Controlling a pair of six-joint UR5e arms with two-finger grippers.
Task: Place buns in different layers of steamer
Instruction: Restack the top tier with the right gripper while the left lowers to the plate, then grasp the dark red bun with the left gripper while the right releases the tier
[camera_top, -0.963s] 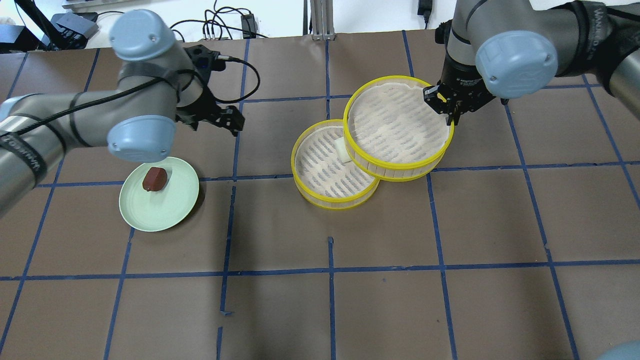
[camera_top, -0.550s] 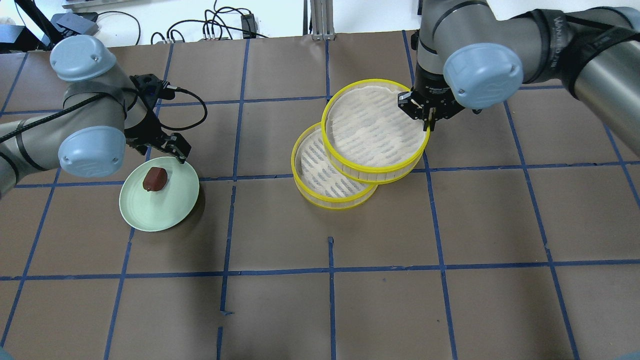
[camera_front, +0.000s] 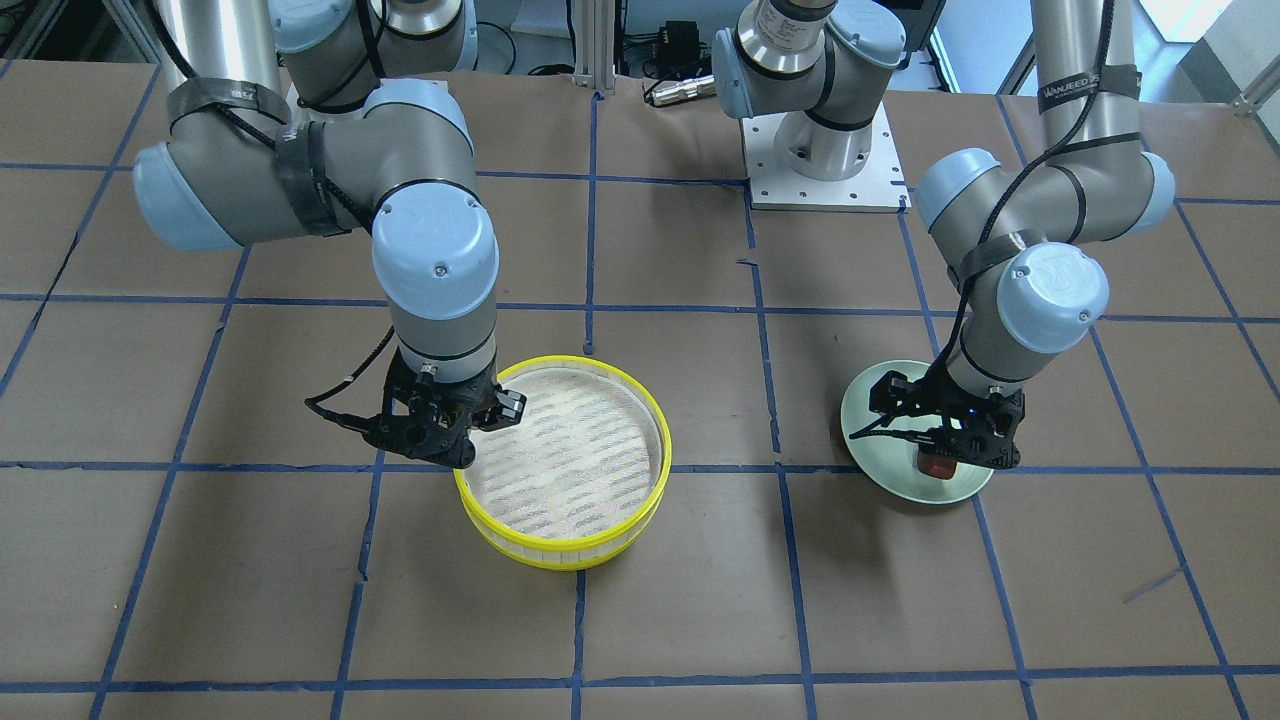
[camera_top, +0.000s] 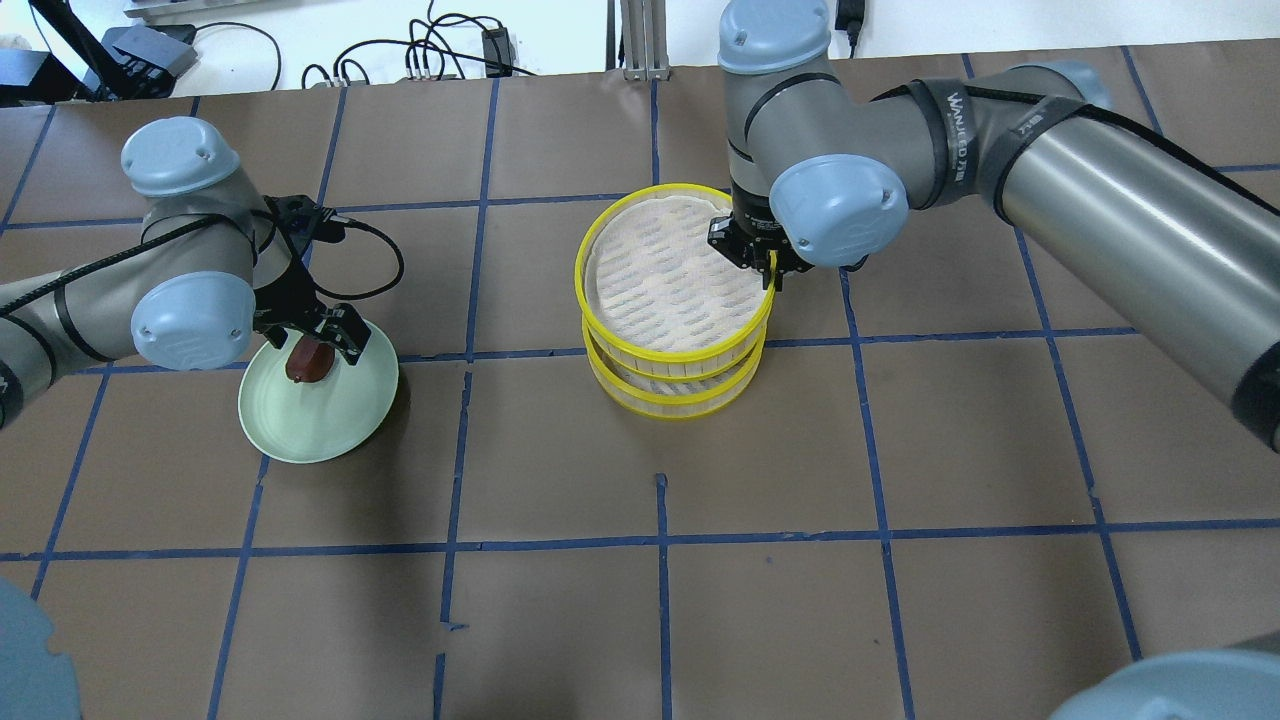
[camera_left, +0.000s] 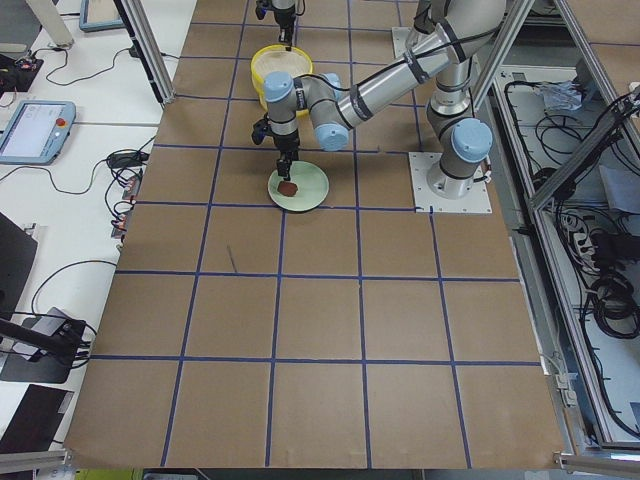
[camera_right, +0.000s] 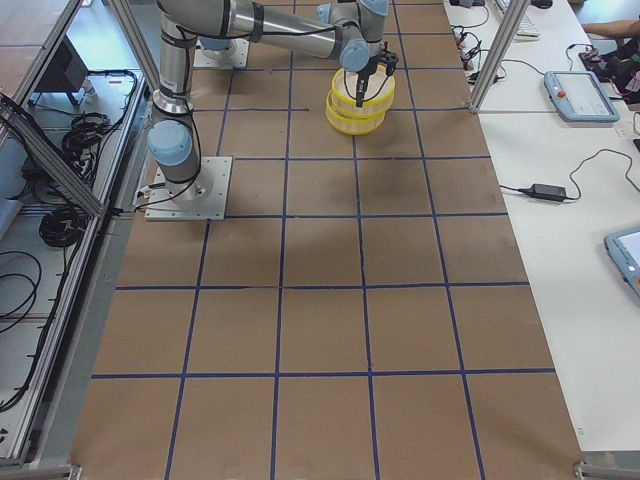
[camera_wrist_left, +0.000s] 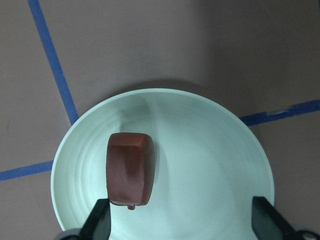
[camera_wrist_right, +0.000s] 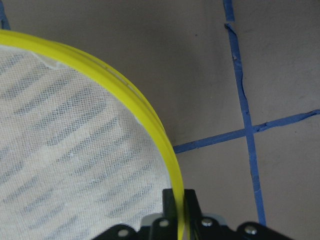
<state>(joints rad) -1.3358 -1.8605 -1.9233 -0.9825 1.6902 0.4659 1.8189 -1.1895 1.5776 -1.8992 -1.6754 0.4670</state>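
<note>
The reddish-brown bun (camera_top: 305, 362) lies on the pale green plate (camera_top: 330, 425). My left gripper (camera_top: 312, 342) hangs open just above it. In the left wrist view the bun (camera_wrist_left: 129, 169) sits between the spread fingers, close to one fingertip (camera_wrist_left: 100, 220). My right gripper (camera_top: 772, 275) is shut on the yellow rim of the upper steamer layer (camera_top: 665, 275). That layer is over the lower layer (camera_top: 675, 410), almost in line with it. The right wrist view shows the pinched rim (camera_wrist_right: 150, 120). The white bun is hidden under the upper layer.
Brown paper with blue tape lines (camera_top: 660, 540) covers the table. The stacked steamer (camera_front: 560, 545) and the plate (camera_front: 880, 400) stand about two tiles apart. Cables are along the table's far edge in the overhead view.
My right gripper has carried the upper layer left onto the lower one, covering the white bun. My left gripper has moved left and down to the brown bun on the plate.
</note>
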